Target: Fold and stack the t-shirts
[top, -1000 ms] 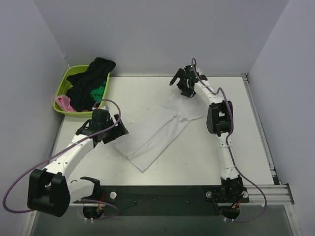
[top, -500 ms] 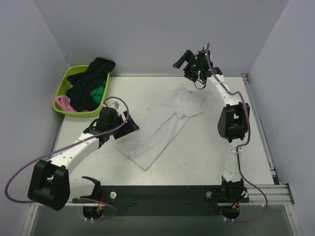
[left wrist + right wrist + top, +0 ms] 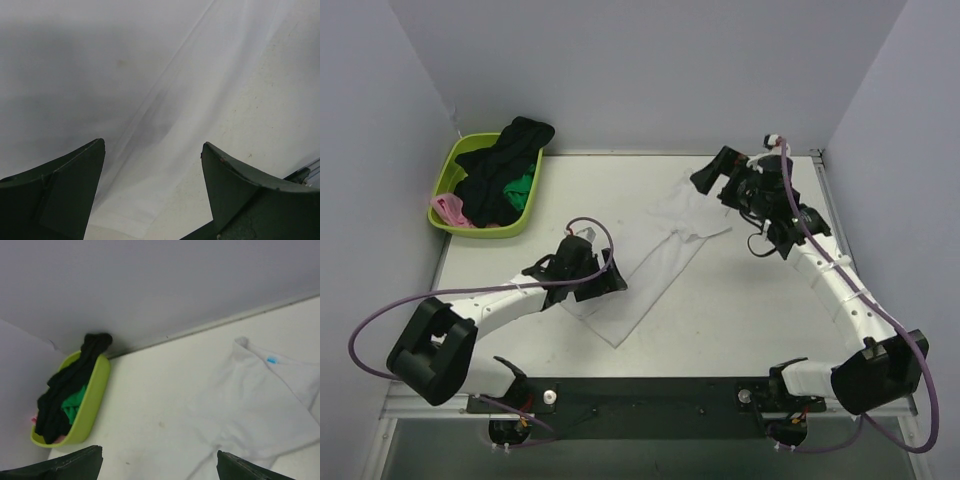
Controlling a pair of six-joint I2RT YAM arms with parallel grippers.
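Observation:
The white t-shirt (image 3: 670, 250) lies in a long diagonal strip on the table, collar end at the far right. My left gripper (image 3: 615, 281) hovers open over the strip's near left edge. In the left wrist view the white cloth (image 3: 125, 75) fills the space under and between the open left gripper (image 3: 152, 143), with nothing gripped. My right gripper (image 3: 705, 178) is open and raised beside the collar end. The right wrist view shows the shirt (image 3: 260, 400) and its blue neck label (image 3: 271, 360) beyond the open right gripper (image 3: 159, 452). Black (image 3: 505, 160), green (image 3: 523, 187) and pink (image 3: 450, 210) t-shirts lie heaped in the basket.
A lime green basket (image 3: 445, 175) stands at the table's far left corner, also in the right wrist view as the basket (image 3: 92, 395). Grey walls close in the far side and both flanks. Bare tabletop (image 3: 750, 300) lies right of the shirt.
My left arm has swung right, from beside the shirt's near left corner to over its edge. My right arm has pulled back rightward from the far wall. Both grippers stayed open.

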